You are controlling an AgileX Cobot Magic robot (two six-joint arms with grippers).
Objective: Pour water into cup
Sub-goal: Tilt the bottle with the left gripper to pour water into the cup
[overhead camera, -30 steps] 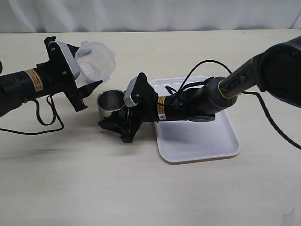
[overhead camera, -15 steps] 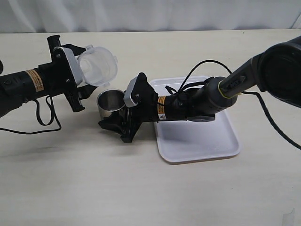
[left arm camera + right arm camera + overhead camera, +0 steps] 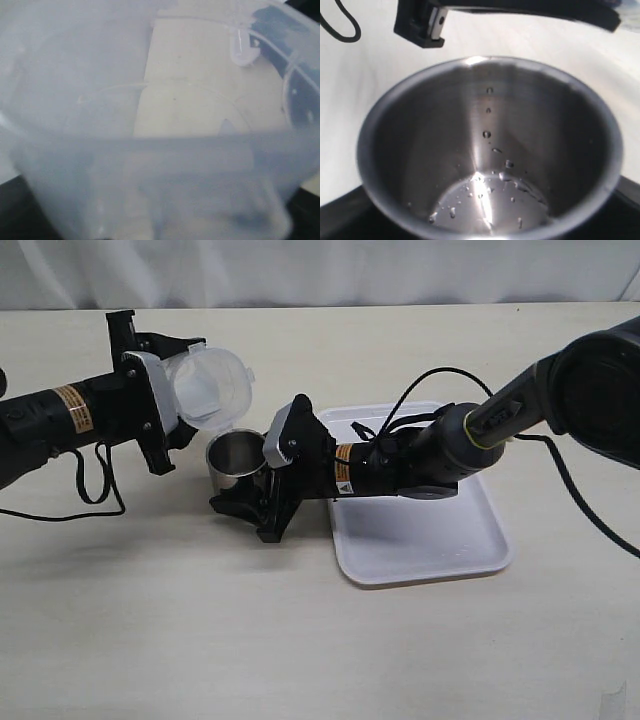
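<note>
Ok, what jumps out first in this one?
A translucent plastic container, gripped in the left arm's jaws, is tipped over a steel cup at mid-table. The right arm's jaws hold that cup beside a white tray; droplets cling inside the cup.

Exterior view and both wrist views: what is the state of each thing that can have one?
Cup, upright on the table, gripped by the right gripper, drops and a little water at its bottom.
Plastic container, tilted above the cup, held in the left gripper.
Tray, flat on the table, under the right arm.
</note>
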